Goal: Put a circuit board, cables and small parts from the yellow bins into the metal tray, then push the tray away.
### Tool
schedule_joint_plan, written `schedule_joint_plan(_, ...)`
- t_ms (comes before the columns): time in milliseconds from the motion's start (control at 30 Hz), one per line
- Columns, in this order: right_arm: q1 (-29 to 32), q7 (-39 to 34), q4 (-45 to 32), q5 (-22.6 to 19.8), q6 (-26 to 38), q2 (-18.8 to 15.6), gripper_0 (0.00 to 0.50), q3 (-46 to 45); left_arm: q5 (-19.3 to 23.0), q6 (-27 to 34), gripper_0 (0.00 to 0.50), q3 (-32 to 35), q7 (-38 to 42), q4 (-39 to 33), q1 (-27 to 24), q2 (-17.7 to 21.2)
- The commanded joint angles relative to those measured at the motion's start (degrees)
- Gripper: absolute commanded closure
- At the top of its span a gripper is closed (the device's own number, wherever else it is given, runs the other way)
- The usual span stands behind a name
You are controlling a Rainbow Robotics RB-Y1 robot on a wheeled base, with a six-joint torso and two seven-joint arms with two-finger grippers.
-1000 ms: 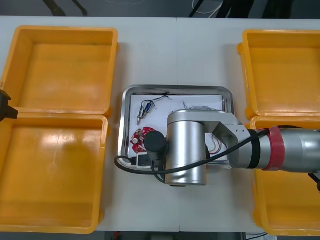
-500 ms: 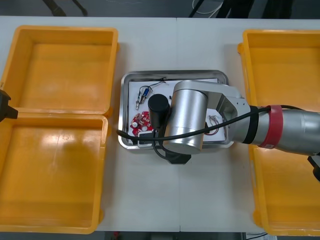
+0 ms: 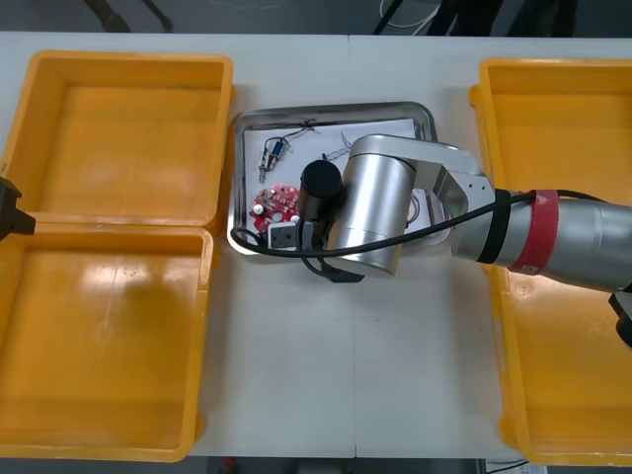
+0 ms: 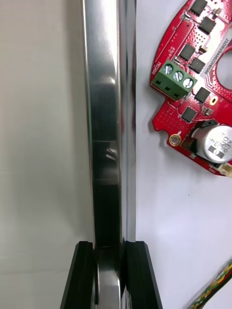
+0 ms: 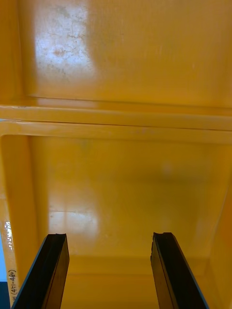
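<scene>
**Operator:** Where is my right gripper?

**Spotter:** Your right gripper (image 4: 112, 277) pinches the tray (image 4: 107, 120) by its rim. One black finger sits outside the shiny wall and the other inside on the white floor, with the rim between them. In the front view your right arm (image 3: 553, 247) reaches in from the right edge and covers the tray's lower right part, just above the middle of the frame.

**Operator:** What lies in the tray?

**Spotter:** Just beyond your inner finger, the board (image 4: 193, 82) lies flat on the white floor, near the rim but not touching it. A red and yellow cable (image 4: 220, 289) shows beside that same finger. Farther off, in the front view, a small metal part (image 3: 272, 153) lies toward the tray's upper left corner.

**Operator:** And my left gripper?

**Spotter:** Your left gripper (image 5: 112, 273) hangs over a yellow floor with its fingers spread wide and nothing between them. The ridge where two bins (image 3: 118, 128) meet lies ahead of it. In the front view the bins stand in pairs at the left and right of the frame, and the tray rests on the table (image 3: 296, 375) between them.
</scene>
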Motion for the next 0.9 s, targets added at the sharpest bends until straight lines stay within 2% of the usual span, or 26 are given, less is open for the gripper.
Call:
schedule_joint_plan(33,-1.64,1.34,2.68,0.77,-0.7,-0.87,0.5,-2.31,-0.36,-0.61,0.0,1.73,-5.7,-1.66,1.25,-0.54)
schedule_joint_plan(600,-1.9,1.51,6.54,0.68,-0.79,-0.96,0.5,-5.12,-0.36,-0.61,0.0,1.73,-5.7,-1.66,1.25,-0.54)
schedule_joint_plan(700,-2.25,1.51,6.63,2.09,-0.96,-0.96,0.5,-5.3,-0.36,-0.61,0.0,1.73,-5.7,-1.66,1.25,-0.54)
schedule_joint_plan(900,-3.13,1.69,10.32,3.32,-6.5,-0.7,0.5,-5.47,-0.36,-0.61,0.0,1.73,-5.7,-1.66,1.25,-0.54)
